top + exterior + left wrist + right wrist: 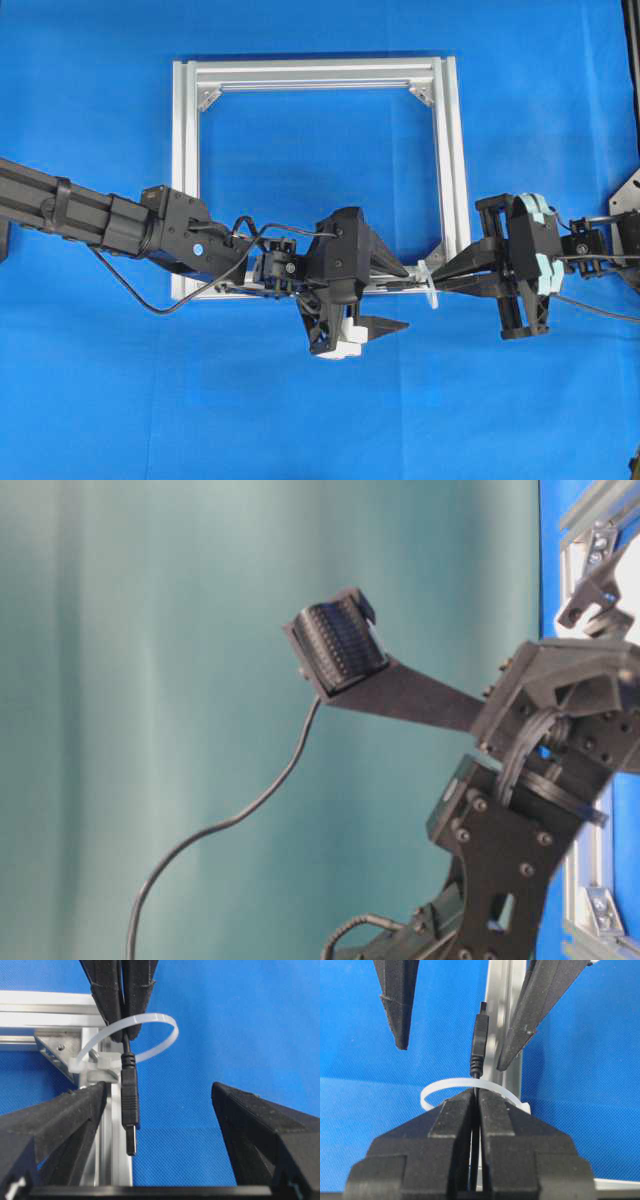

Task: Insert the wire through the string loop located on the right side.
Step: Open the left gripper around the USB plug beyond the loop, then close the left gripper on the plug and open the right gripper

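Note:
The wire's black plug [131, 1105] sticks out through the white string loop [150, 1030], pointing toward my left gripper [160, 1115]. That gripper is open, its fingers wide on either side of the plug and touching nothing. My right gripper [476, 1096] is shut on the wire just behind the plug [479, 1035], with its tips at the string loop [447, 1085]. In the overhead view both grippers meet at the frame's lower right corner, left gripper [405, 297] and right gripper [445, 278].
The loop is tied to the silver square frame [320, 72] at its lower right corner bracket [52, 1047]. The frame lies on a blue cloth [320, 420]. A black arm cable [150, 300] hangs below the left arm.

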Controlling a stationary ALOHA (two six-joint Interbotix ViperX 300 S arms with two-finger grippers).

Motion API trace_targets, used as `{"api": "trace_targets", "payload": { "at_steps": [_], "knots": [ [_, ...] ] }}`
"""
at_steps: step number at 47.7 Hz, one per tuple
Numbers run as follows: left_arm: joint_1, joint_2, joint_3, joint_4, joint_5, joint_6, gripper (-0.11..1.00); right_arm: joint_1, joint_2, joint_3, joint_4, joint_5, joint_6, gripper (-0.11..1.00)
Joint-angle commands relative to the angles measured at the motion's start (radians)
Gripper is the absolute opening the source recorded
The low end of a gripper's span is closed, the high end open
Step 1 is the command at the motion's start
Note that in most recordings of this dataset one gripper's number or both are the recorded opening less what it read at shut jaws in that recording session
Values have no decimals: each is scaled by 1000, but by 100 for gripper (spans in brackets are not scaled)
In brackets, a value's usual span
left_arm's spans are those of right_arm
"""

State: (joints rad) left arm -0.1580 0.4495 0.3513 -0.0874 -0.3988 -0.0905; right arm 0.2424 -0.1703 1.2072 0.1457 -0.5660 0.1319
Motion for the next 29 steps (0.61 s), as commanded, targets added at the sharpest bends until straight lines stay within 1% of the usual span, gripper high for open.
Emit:
{"api": "trace_targets", "payload": {
  "at_steps": [1,23,27,29],
  "knots": [
    [3,-20,-21,2,-8,2,80,-2,-6,-17,-3,-6,-2,-4],
    [3,-20,-23,2,-6,2,80,0,-6,-17,-3,-6,-2,-4],
    [5,-21,-23,2,-6,2,76,-2,-6,-17,-3,-6,-2,-4],
    [5,-20,-25,0,-6,2,72,-2,-6,-17,-3,-6,-2,-4]
  ]
}}
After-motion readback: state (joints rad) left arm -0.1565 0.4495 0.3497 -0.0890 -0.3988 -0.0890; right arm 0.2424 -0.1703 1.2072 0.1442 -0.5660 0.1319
